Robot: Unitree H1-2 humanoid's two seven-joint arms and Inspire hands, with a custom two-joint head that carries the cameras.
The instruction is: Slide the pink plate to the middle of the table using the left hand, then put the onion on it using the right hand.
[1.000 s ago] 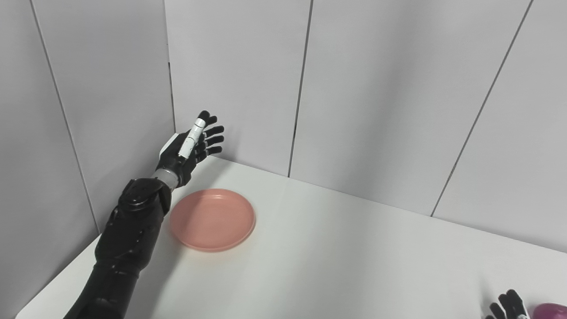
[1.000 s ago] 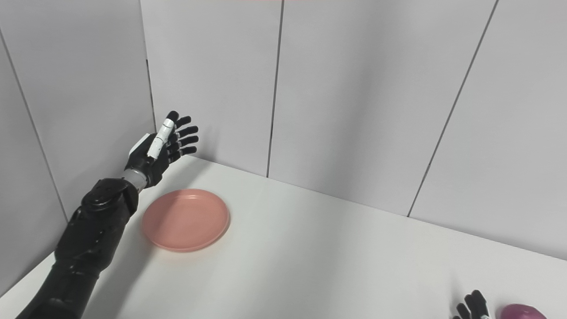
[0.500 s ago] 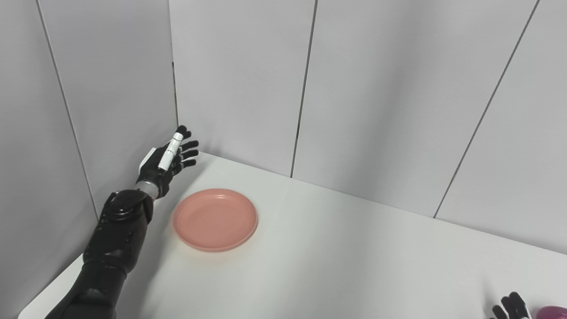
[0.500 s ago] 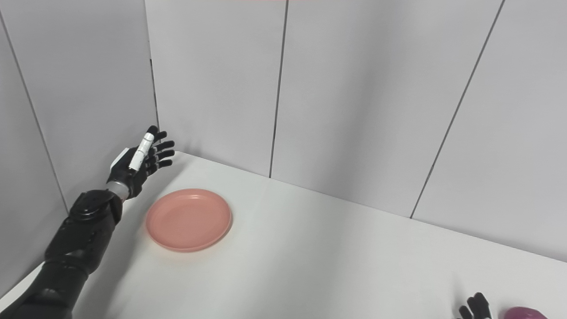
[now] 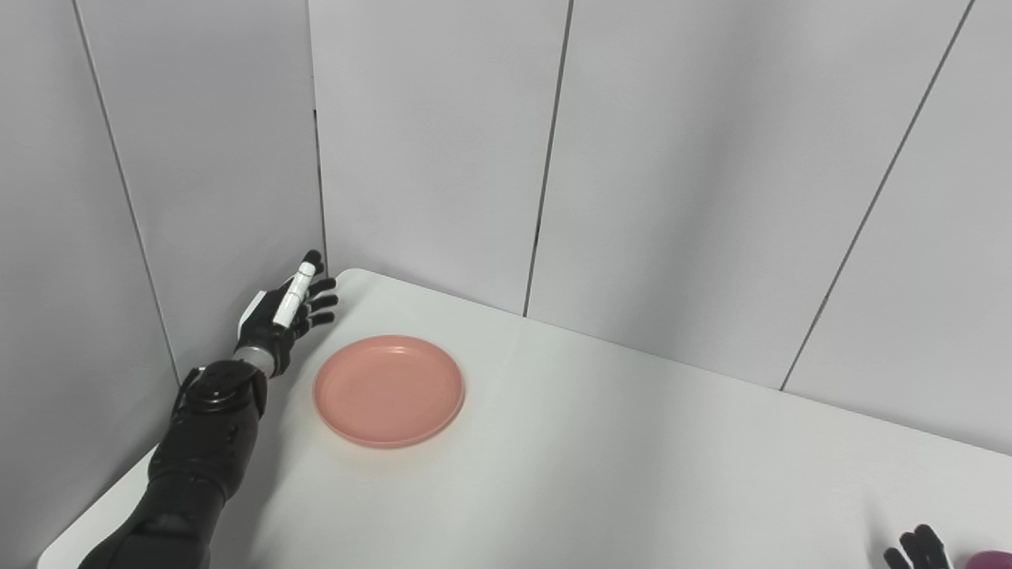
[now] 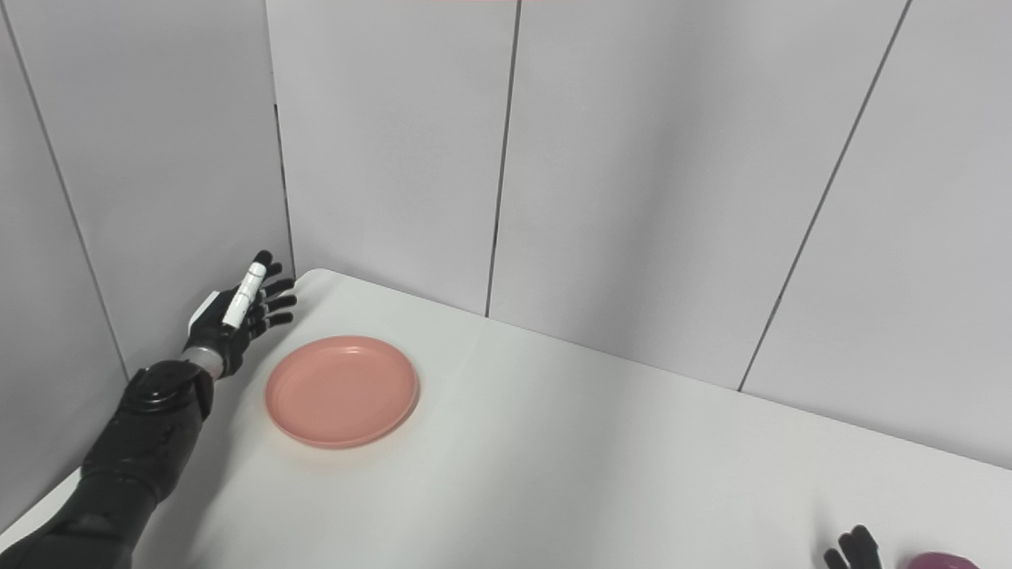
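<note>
Left eye view | left hand (image 5: pixel 286 314) lowered, fingers spread, holding nothing | pink plate (image 5: pixel 388 390) unmoved | right hand (image 6: pixel 854 548) state unclear

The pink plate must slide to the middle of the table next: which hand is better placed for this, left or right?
Left. The left hand is open just beside the pink plate, near the table's far-left corner. Only the right hand's fingers show, far away at the bottom-right edge.

No text, label, brand, number or sign can be read anywhere in either view.
</note>
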